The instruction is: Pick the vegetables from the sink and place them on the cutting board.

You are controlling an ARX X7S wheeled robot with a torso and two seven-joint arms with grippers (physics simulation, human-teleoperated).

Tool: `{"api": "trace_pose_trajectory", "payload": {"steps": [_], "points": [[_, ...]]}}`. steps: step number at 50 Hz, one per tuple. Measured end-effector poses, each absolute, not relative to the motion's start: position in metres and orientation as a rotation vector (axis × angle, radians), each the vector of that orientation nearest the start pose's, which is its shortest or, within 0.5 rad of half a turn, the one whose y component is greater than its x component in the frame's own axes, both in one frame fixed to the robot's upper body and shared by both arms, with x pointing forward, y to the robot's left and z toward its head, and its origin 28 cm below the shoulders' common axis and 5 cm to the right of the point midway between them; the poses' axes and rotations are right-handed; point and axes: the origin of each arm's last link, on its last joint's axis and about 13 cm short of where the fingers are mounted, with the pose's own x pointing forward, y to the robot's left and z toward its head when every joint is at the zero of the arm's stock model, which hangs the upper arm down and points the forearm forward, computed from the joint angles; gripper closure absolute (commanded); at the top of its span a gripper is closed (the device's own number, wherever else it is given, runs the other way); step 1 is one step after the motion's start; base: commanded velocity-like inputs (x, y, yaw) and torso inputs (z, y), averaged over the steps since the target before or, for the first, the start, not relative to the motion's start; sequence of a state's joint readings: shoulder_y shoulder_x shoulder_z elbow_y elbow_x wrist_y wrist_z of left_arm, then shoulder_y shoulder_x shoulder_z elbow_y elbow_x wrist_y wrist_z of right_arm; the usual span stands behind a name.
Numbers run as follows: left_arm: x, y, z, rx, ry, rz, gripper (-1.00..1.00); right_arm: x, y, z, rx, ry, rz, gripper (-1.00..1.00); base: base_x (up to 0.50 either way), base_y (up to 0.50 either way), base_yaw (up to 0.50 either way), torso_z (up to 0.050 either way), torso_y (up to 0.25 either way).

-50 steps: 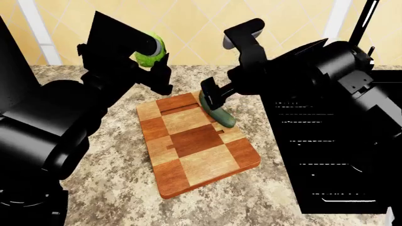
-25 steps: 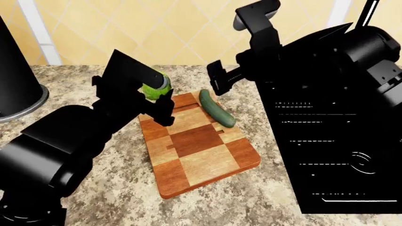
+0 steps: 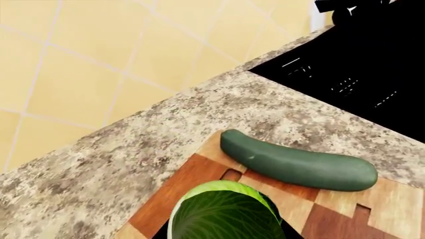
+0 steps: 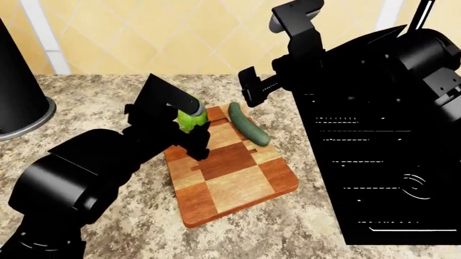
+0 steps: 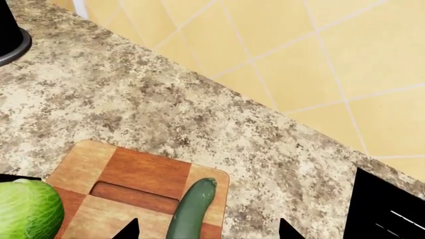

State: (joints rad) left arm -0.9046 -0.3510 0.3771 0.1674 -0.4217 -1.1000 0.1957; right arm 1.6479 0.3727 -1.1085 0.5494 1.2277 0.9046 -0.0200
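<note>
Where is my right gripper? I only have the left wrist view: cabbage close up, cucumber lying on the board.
Observer: Head view shows the right gripper open and holding nothing, above the counter just beyond the cucumber.
Operator: Is the cabbage over the board?
Observer: Yes. The left gripper is shut on the cabbage over the far left corner of the cutting board.
Operator: Is it touching the cucumber?
Observer: No. In the right wrist view they sit apart, with the board's handle slot between them.
</note>
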Motion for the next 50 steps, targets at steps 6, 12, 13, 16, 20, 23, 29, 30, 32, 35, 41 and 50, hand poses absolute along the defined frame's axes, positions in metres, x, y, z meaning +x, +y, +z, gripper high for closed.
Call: {"api": "trace_pose_trajectory", "payload": {"steps": [6,12,13,16,20,23,29,30,32,35,41,50], "points": [[0.3224,0.2178,0.2088,0.266,0.232,-0.516,1.00,0.3748,-0.0949,0.3082,-0.238,0.405,0.540,-1.00,0.00,0.00,0.00,0.003,0.000],[0.3240,0.2163,0.2072,0.261,0.246,-0.524,1.00,0.3751,-0.0947,0.3072,-0.238,0.408,0.540,-1.00,0.00,0.00,0.00,0.000,0.000],[0.3242,0.2161,0.2070,0.260,0.248,-0.525,1.00,0.3752,-0.0947,0.3071,-0.238,0.408,0.540,-1.00,0.00,0.00,0.00,0.000,0.000],[0.3247,0.2158,0.2066,0.259,0.252,-0.526,1.00,0.3751,-0.0946,0.3070,-0.238,0.408,0.540,-1.00,0.00,0.00,0.00,0.000,0.000],[0.3250,0.2155,0.2063,0.259,0.255,-0.526,-1.00,0.3749,-0.0945,0.3068,-0.238,0.409,0.540,-1.00,0.00,0.00,0.00,0.000,0.000],[0.3251,0.2153,0.2066,0.257,0.255,-0.524,-1.00,0.3748,-0.0945,0.3067,-0.238,0.409,0.540,-1.00,0.00,0.00,0.00,0.000,0.000],[0.3250,0.2152,0.2075,0.256,0.251,-0.519,-1.00,0.3742,-0.0943,0.3067,-0.239,0.410,0.540,-1.00,0.00,0.00,0.00,0.000,0.000],[0.3250,0.2152,0.2076,0.256,0.250,-0.518,-1.00,0.3741,-0.0943,0.3067,-0.239,0.410,0.541,-1.00,0.00,0.00,0.00,0.000,0.000],[0.3249,0.2152,0.2078,0.255,0.249,-0.517,-1.00,0.3738,-0.0942,0.3067,-0.239,0.410,0.541,-1.00,0.00,0.00,0.00,0.000,0.000],[0.3247,0.2153,0.2080,0.256,0.247,-0.515,-1.00,0.3735,-0.0941,0.3066,-0.239,0.409,0.542,-1.00,0.00,0.00,0.00,0.000,0.000],[0.3241,0.2154,0.2084,0.257,0.245,-0.511,-1.00,0.3729,-0.0941,0.3065,-0.239,0.409,0.543,-1.00,0.00,0.00,0.00,0.000,0.000],[0.3230,0.2150,0.2093,0.258,0.240,-0.508,-1.00,0.3717,-0.0945,0.3065,-0.238,0.407,0.544,-1.00,0.00,0.00,0.00,0.000,0.000]]}}
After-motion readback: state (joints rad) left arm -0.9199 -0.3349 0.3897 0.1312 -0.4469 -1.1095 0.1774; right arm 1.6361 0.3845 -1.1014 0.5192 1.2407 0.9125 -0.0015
